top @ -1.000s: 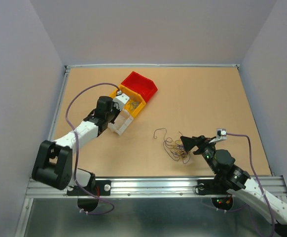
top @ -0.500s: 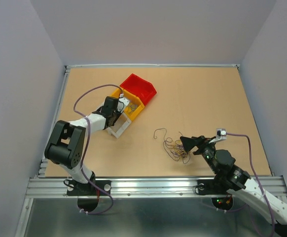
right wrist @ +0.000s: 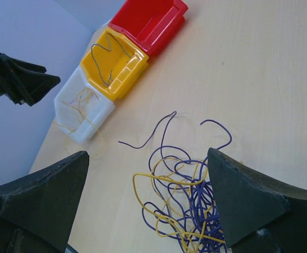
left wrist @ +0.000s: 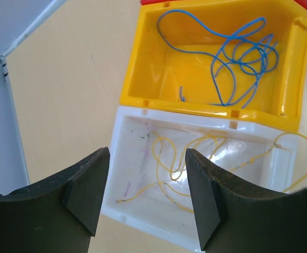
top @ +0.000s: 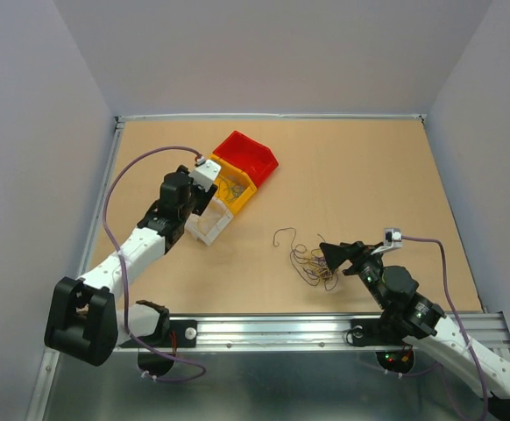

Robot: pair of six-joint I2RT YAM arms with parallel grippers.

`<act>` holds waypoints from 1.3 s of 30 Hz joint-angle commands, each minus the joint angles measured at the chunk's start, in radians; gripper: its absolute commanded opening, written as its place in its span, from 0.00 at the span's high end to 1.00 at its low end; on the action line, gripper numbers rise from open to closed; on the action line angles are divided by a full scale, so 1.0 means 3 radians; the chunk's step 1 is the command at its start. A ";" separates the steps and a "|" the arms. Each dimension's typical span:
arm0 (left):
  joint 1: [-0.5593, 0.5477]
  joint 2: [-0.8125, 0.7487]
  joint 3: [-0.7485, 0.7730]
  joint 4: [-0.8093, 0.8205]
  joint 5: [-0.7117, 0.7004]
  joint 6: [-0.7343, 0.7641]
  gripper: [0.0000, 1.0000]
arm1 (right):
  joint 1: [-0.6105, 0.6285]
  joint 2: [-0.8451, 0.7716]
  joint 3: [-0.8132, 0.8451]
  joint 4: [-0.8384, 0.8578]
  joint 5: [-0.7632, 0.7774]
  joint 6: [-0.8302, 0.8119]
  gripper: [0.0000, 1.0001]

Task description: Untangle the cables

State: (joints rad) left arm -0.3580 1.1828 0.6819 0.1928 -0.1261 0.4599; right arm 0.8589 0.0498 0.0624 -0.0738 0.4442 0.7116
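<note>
The tangled cables lie as a loose clump of thin purple and yellow wires at the front middle of the table, with one purple end trailing toward the bins. My right gripper hovers over the clump, open wide with the clump between and below its fingers, touching none of it. My left gripper is open above a white bin, with nothing between its fingers. A single yellow cable lies in that bin, one end hanging over its rim. A blue cable lies in the yellow bin.
Three small bins stand in a diagonal row at the back left: red, yellow, white. The red one looks empty. A raised rail runs along the table's near edge. Thick lavender arm cables arc over both arms.
My left gripper has gone from shut to open over the white bin, and its arm has shifted pose. The yellow cable now lies free in that bin. The right arm has not moved.
</note>
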 commanded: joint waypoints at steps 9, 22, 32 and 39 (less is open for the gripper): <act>-0.0116 -0.0235 -0.0033 -0.0479 0.1560 0.0292 0.07 | 0.0016 -0.0028 -0.0177 0.0215 -0.0049 -0.0081 0.01; -0.0279 0.0224 0.0110 -0.0536 0.1444 0.0272 0.24 | 0.0016 -0.0023 -0.0177 0.0220 -0.0075 -0.0097 0.01; -0.0228 0.0245 0.0084 -0.0296 0.0856 0.0063 1.00 | 0.0016 -0.0023 -0.0239 0.0215 -0.0090 -0.0092 0.01; -0.0070 0.0439 0.0176 -0.0300 0.0340 -0.0055 1.00 | 0.0016 -0.0023 -0.0244 0.0215 -0.0100 -0.0097 0.02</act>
State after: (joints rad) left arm -0.3985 1.2980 0.6819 0.0700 0.0963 0.4744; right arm 0.8589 0.0498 0.0624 -0.0521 0.4191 0.6987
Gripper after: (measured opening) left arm 0.036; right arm 0.987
